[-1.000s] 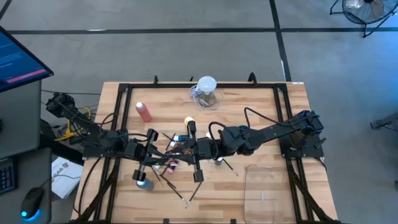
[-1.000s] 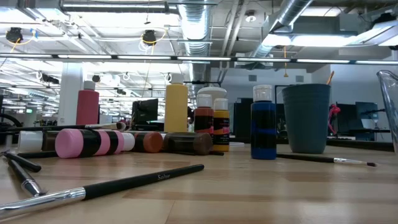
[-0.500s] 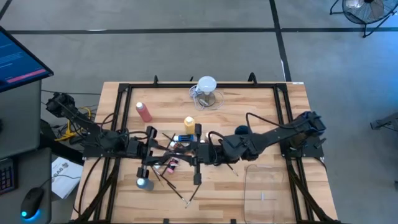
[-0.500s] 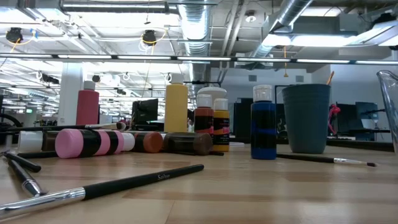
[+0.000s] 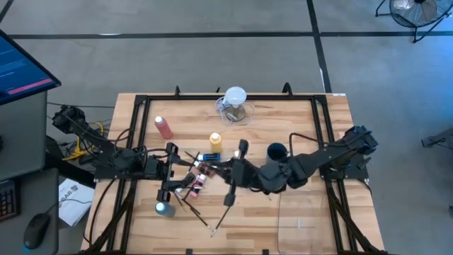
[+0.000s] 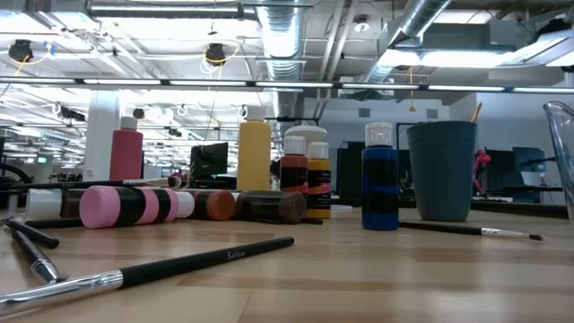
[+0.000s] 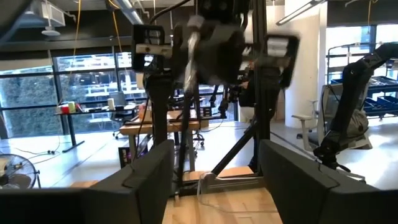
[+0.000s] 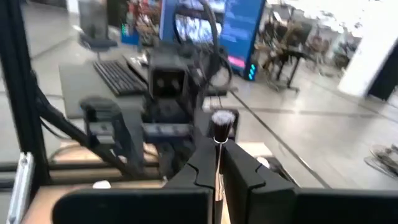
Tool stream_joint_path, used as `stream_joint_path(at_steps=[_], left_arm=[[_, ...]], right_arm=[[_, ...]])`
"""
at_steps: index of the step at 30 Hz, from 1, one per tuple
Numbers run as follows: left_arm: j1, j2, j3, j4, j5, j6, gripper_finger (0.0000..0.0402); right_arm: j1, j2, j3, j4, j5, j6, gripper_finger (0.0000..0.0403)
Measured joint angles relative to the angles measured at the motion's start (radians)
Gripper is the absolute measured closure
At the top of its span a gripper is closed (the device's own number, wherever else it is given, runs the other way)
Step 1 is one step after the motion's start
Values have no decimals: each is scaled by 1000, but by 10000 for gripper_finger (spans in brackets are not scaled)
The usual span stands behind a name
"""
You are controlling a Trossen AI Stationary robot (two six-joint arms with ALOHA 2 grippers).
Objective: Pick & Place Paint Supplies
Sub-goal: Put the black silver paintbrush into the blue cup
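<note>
right gripper [image 8: 217, 163] (jaws shut) holds paintbrush [image 8: 219, 134]

overhead downward, table-level low, two wrist views

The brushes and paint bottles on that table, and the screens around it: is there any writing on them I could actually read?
"Salto", or something close: small pale letters on the handle of the long dark paintbrush lying nearest the low camera.
Labels on the small paint bottles: too small to read.
Blue screen beside the table: lines of text, too blurred to read.
</note>
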State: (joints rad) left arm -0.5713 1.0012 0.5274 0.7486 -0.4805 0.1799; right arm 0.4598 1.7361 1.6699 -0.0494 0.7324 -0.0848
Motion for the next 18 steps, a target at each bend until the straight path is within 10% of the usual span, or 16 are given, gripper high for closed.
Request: stream_joint_path(at_steps=[18], left_arm=[[0,0,0,-1,2,1,187]], right_arm=[[28,-35,-67,-326,189,185,403]])
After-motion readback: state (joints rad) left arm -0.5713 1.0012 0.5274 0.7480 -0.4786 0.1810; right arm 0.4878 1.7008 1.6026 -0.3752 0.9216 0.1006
